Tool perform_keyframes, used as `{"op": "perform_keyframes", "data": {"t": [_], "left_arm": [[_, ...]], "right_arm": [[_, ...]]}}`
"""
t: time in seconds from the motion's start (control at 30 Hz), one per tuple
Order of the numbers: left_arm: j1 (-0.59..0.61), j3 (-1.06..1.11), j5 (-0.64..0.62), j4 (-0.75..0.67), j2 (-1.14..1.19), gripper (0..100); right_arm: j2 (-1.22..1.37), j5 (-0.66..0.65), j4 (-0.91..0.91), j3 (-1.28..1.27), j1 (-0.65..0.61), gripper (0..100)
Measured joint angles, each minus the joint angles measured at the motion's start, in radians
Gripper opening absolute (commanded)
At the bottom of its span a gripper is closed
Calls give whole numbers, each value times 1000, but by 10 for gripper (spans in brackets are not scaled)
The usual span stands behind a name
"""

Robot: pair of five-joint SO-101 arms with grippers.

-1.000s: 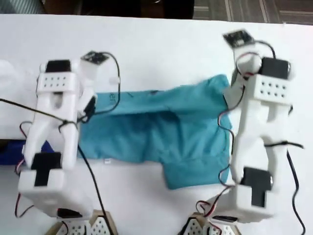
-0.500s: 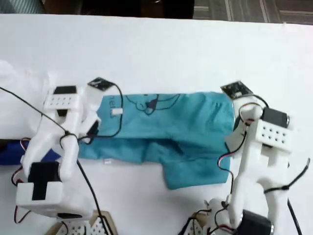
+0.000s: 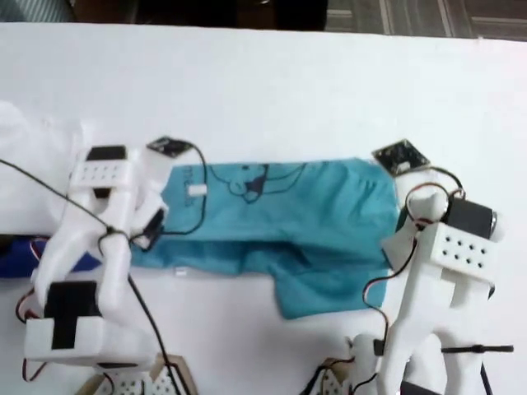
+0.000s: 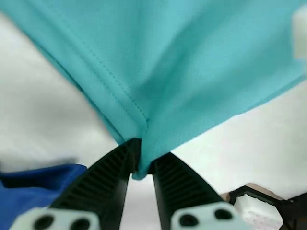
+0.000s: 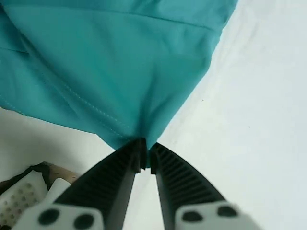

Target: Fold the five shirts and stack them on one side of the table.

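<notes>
Teal shirt (image 3: pixel 280 222) fabric looks to us thin, soft and light. It hangs in loose folds from both holds and has no stiffness of its own. We judge that it will sag and crease wherever it is not supported, and that it will slide easily on the smooth white table (image 3: pixel 272 82). It is not fragile, but a small pinch could slip out. We think the best places to take hold are the stitched hems and the corners, where the cloth is doubled and thicker, with the two holds well apart so that the edge between them is straight.

That is how it is held now. The left tool (image 4: pixel 141 165) has its two black ribbed fingers closed on a pinch of the shirt's edge, just beside a line of stitching. The right tool (image 5: pixel 144 158) is closed as well, with a corner of the shirt caught between its tips.

The shirt lies across the middle of the table between the two arms, its long side running from one arm to the other. It is plain teal, with a dark line drawing (image 3: pixel 255 177) near the far edge and a small white label (image 3: pixel 196 189) beside it. One part, perhaps a sleeve (image 3: pixel 329 288), sticks out toward the arms' bases on the right side, so the shape is not yet a neat rectangle. A blue cloth (image 4: pixel 29 184) lies near the left tool.
</notes>
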State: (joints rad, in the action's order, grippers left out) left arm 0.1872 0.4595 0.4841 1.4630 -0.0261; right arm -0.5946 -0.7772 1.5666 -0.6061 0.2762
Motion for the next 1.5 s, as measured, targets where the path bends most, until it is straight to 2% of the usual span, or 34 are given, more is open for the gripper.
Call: {"op": "perform_keyframes", "data": {"t": [0.3, 0.43, 0.57, 0.7, 0.83, 1.0, 1.1, 1.2, 1.23, 1.27, 1.3, 1.37, 1.5], "left_arm": [[0, 46, 0, 21, -3, 29], [0, 137, 0, -60, -5, 37], [0, 178, 0, -127, -5, 149], [3, 178, 0, -132, -12, 248], [0, 114, 0, -83, -12, 256], [15, -86, 0, 64, -12, 256], [52, -235, -2, 124, -12, 211], [64, -324, -11, 126, -12, 2], [55, -333, -31, 106, -8, 41], [49, -339, -68, 80, 8, 47], [43, -342, -101, 54, 32, 21], [15, -350, -127, 12, 98, 30], [-57, -413, -181, -66, 288, 24]], "right_arm": [[-6, 0, -3, -92, 0, 18], [-6, 0, -48, -143, 2, 23], [-6, 0, -69, -170, 2, 130], [-6, 0, -69, -170, 2, 221], [-6, 0, -69, -163, 2, 223], [-6, 0, -63, -68, 2, 223], [-6, 34, -61, 11, 2, 201], [-6, 126, -109, 72, -14, 19], [-6, 160, -133, 81, -35, 10], [-6, 186, -163, 84, -66, 43], [-6, 212, -189, 89, -101, 43], [3, 242, -235, 94, -180, 13], [104, 259, -350, 98, -298, 19]]}}
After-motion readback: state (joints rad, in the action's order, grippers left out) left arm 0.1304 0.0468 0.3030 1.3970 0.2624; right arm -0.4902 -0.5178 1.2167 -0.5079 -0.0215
